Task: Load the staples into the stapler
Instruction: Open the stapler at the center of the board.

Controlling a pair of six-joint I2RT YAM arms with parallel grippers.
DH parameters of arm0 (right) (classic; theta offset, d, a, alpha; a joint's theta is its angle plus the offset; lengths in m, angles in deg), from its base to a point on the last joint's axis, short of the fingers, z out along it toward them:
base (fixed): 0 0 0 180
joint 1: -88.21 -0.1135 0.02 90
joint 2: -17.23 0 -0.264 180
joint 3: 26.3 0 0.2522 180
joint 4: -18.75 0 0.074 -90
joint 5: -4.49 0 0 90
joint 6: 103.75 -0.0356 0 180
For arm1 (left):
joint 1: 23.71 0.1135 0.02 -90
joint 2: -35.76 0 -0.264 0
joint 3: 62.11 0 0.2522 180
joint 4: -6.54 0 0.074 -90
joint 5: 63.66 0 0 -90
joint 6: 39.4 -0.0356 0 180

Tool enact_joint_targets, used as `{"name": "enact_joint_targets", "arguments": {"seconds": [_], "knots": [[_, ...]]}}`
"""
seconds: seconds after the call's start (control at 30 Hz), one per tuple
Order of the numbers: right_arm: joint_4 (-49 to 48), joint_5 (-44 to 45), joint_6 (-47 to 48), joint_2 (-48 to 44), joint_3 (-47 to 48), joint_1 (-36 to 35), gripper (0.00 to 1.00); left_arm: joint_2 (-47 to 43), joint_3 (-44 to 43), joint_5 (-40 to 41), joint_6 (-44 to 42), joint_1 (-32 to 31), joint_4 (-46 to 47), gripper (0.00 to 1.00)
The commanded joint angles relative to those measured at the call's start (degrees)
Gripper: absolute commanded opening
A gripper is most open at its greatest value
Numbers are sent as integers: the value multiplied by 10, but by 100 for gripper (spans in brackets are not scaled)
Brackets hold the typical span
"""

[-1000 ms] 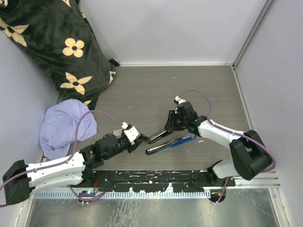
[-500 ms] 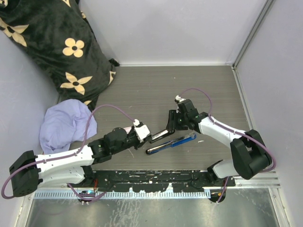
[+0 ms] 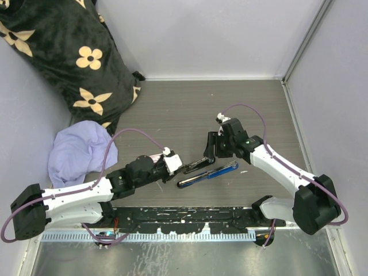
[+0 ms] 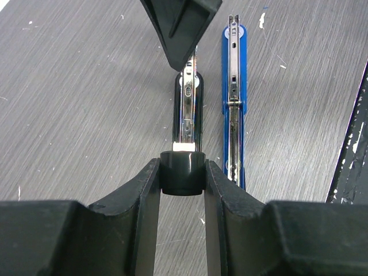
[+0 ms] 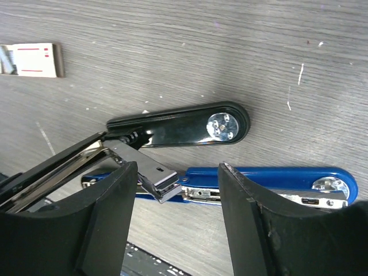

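Observation:
The black stapler [image 3: 198, 164] lies on the table with its base [image 5: 184, 127] flat and its metal magazine [image 5: 155, 172] lifted off it. My left gripper [image 4: 182, 168] is shut on the rounded front end of the stapler's swung-back top cover [image 4: 182, 172]; in the top view the left gripper [image 3: 179, 167] sits at the stapler's left end. My right gripper [image 5: 175, 195] is open, and the magazine tip lies between its fingers, close to the left one. From above, the right gripper [image 3: 211, 150] hangs over the stapler's right end. The staples [image 5: 30, 60], a small white box with red marks, lie flat on the table.
A blue stapler [image 3: 208, 174] lies just in front of the black one and parallel to it, also seen as the blue stapler [image 4: 234, 86]. A lilac cloth [image 3: 77, 152] and a dark flowered cushion [image 3: 63, 52] fill the left side. Walls close in the table at the back and right.
My right gripper's jaws have spread wider and it has drawn back a little to the right. My left gripper has moved right with the black stapler's top cover.

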Motion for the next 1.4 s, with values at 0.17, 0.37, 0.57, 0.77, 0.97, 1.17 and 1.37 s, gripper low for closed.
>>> {"name": "enact_joint_targets", "arguments": {"seconds": [0.17,0.37,0.57,0.77,0.97,1.17,1.37], "knots": [[46,-50,13,-30,32,8,58,16,-20,4,-25,3,-32,0],[58,-46,23,-31,29,8,47,24,-29,3,-28,3,-34,0],[85,-30,43,-12,11,8,41,42,-37,28,-30,3,-42,0],[103,9,45,15,2,8,44,35,-15,46,-28,3,-22,0],[101,28,45,51,10,8,49,30,-9,33,-25,3,-24,0],[91,29,44,96,31,8,49,40,-15,27,-28,3,-17,0],[93,25,21,148,43,7,51,55,-12,14,-22,3,19,0]]}}
